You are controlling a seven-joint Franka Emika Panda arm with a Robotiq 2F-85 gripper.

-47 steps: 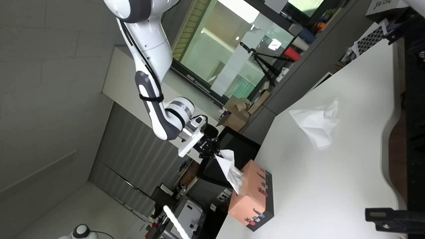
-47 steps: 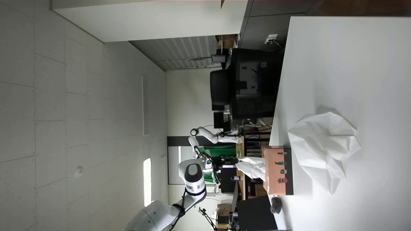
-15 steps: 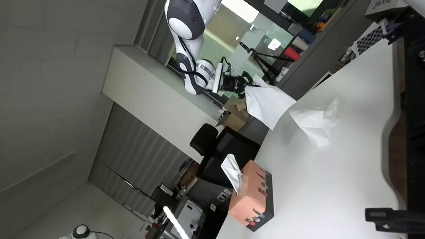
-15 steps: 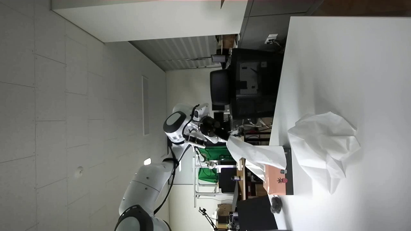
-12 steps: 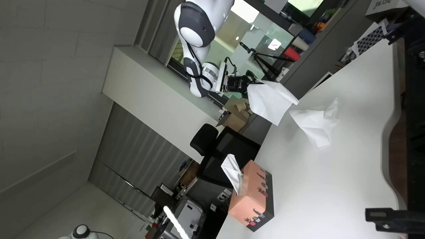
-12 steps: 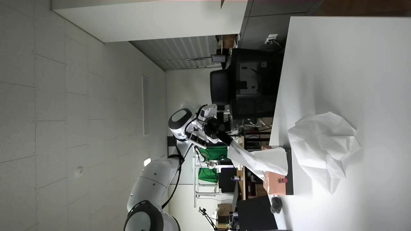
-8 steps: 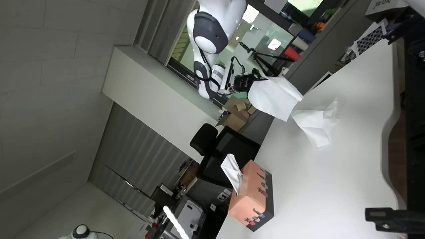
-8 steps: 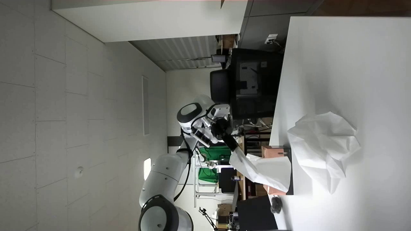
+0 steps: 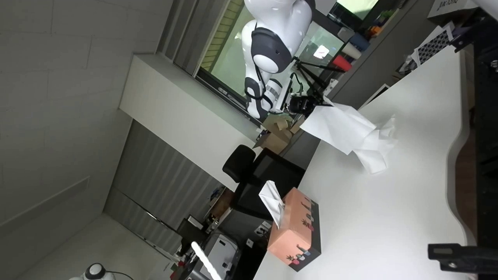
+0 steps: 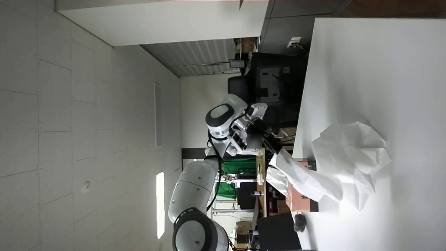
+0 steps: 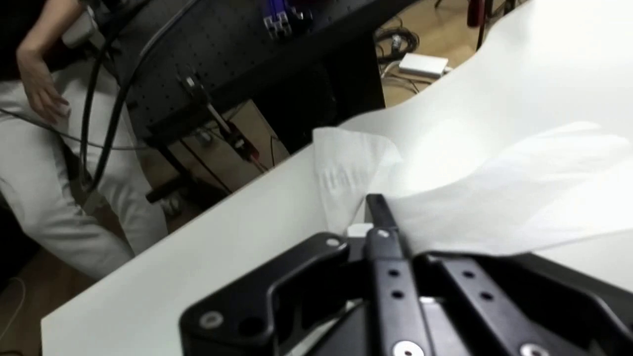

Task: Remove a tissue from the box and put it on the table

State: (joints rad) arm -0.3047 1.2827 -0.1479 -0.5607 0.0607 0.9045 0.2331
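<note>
The removing is done: the held tissue [image 9: 336, 126] is out of the tissue box [image 9: 293, 229] and hangs from the jaws, which pinch its upper end. The laying on the table [image 9: 412, 210] and the release are left, in my judgement. Another tissue [image 9: 375, 151] lies there, overlapping the held one in both exterior views (whether they touch, I cannot tell); it may come in the way. One more tissue [image 9: 272, 200] stands out of the box; an office chair [image 9: 278, 175] is beyond the table edge.

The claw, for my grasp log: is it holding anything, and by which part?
A white tissue, pinched by the claw near its upper end; the rest hangs loose.
</note>
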